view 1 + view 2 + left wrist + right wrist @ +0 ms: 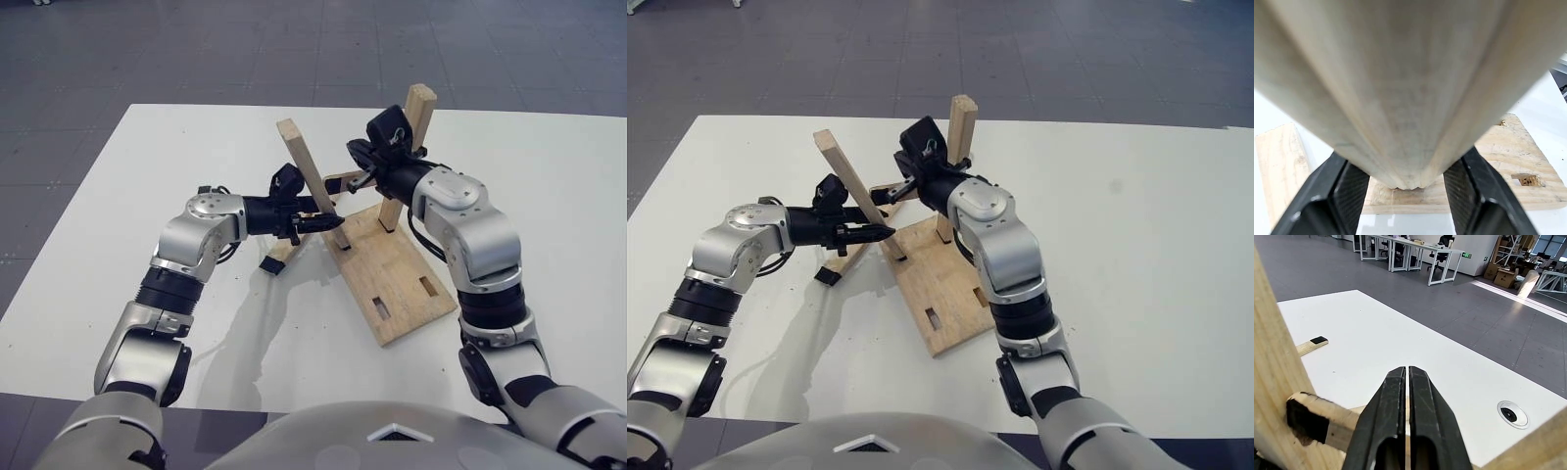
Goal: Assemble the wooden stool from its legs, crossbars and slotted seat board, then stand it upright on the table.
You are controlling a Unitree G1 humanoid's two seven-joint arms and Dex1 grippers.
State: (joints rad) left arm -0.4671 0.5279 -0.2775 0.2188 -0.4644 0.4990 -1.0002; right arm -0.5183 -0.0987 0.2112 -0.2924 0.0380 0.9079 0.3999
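The slotted seat board (pixel 397 269) lies flat on the white table (pixel 137 186). Two legs stand in it, tilted: the left leg (pixel 312 181) and the right leg (pixel 409 147). A crossbar (pixel 345 180) with a black end (pixel 1305 421) runs between them. My left gripper (pixel 321 223) is shut on the left leg near its foot, with the wood (pixel 1400 88) wedged between its fingers (pixel 1334 196). My right gripper (pixel 1408 369) hovers at the crossbar beside the right leg, fingers pressed together, nothing visibly between them.
A loose wooden piece with a black tip (pixel 275 261) lies on the table left of the board. Two open slots (pixel 380 308) show at the board's near end. A round cable port (pixel 1512 414) is set in the tabletop.
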